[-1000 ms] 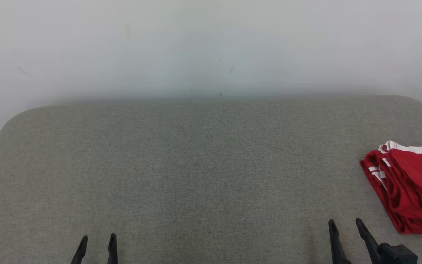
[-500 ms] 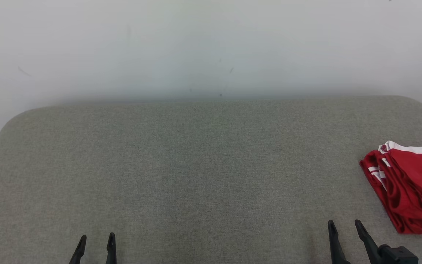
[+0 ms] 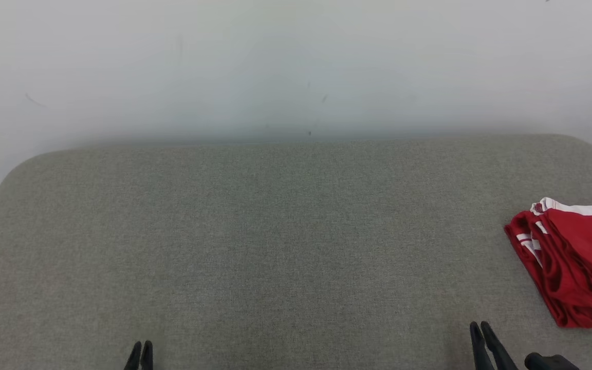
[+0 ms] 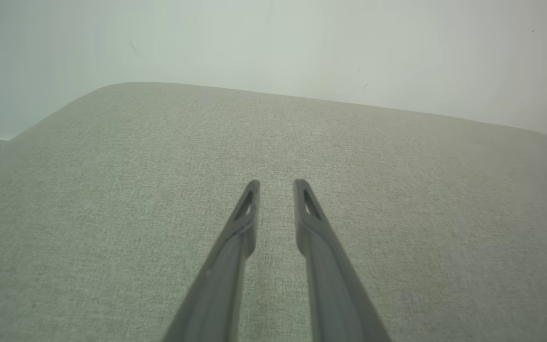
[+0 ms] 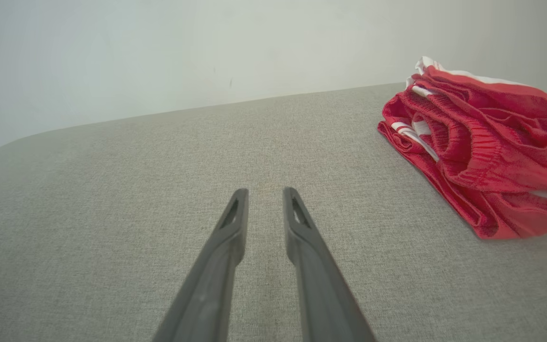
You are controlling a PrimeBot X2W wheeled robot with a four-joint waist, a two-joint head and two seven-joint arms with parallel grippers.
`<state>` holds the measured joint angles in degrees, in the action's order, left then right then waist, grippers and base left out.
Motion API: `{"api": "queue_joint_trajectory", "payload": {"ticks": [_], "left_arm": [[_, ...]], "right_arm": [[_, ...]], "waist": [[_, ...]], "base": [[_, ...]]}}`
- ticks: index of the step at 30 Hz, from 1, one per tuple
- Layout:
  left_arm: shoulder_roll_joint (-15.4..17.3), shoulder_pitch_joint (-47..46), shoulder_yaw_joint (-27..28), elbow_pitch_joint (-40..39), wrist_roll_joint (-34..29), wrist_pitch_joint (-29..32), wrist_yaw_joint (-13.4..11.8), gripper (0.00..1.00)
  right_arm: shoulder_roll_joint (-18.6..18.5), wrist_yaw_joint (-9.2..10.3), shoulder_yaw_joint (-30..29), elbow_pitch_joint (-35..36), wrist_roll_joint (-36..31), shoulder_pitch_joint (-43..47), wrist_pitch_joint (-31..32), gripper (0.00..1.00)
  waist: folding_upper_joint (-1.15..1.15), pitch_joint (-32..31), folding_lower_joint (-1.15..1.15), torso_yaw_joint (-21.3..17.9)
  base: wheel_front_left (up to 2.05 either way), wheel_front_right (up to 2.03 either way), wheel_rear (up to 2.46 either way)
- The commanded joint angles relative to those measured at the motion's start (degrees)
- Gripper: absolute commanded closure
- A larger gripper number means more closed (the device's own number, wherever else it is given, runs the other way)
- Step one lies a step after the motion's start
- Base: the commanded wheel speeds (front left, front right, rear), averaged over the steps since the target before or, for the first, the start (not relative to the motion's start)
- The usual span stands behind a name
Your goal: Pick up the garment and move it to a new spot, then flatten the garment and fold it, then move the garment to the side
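**While Parked Low, Gripping Nothing**

While looking down from the head, finds a wide grey bench (image 3: 275, 231) with rounded far corners, backed by a pale wall (image 3: 275, 61). Places the left claw (image 3: 142, 344) at the bottom edge toward the left, with just its dark tips poking up, drawn nearly together. Places the right claw (image 3: 479, 325) at the bottom edge toward the right, likewise narrow. From the left wrist, catches the left claw (image 4: 276, 183) with a slim gap at the tips. From the right wrist, catches the right claw (image 5: 265, 191) the same way. Reads both as released: nothing pinched in either gap, only grey bench fabric beyond.

Locates the garment (image 3: 573, 262) on the bench at the far right, partly cut off by the frame edge in the head view. Notes red cloth with white stripes and a white band along the far side, folded into a rough stack with rumpled layers along its left edge. Puts it ahead and to the right of the right claw, near but clearly apart. Meets the garment (image 5: 482, 152) again at the upper right of the right wrist view, with gathered, ribbed fabric facing the camera. Marks it well apart from the left claw, with a long stretch of bench between.
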<state>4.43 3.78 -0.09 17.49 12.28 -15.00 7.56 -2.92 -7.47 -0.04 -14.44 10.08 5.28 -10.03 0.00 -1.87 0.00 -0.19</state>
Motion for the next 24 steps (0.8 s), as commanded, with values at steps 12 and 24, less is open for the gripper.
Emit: {"api": "queue_joint_trajectory", "payload": {"ticks": [12, 24], "left_arm": [[-0.50, -0.24, 0.68, 1.56, 7.65, 2.32, -0.01, 1.00], [-0.67, -1.92, 1.66, 0.63, 19.60, 5.46, -0.02, 1.00]], "right_arm": [[0.04, 0.00, -0.58, -2.00, 7.80, -0.20, 1.58, 1.00], [0.04, -0.01, -1.57, -1.53, 20.06, -2.13, 4.04, 1.00]], "waist": [[0.00, 0.11, 0.00, 0.01], [0.00, 0.31, 0.00, 0.03]], "base": [[0.00, 0.00, 0.00], [0.00, 0.00, 0.00]]}}
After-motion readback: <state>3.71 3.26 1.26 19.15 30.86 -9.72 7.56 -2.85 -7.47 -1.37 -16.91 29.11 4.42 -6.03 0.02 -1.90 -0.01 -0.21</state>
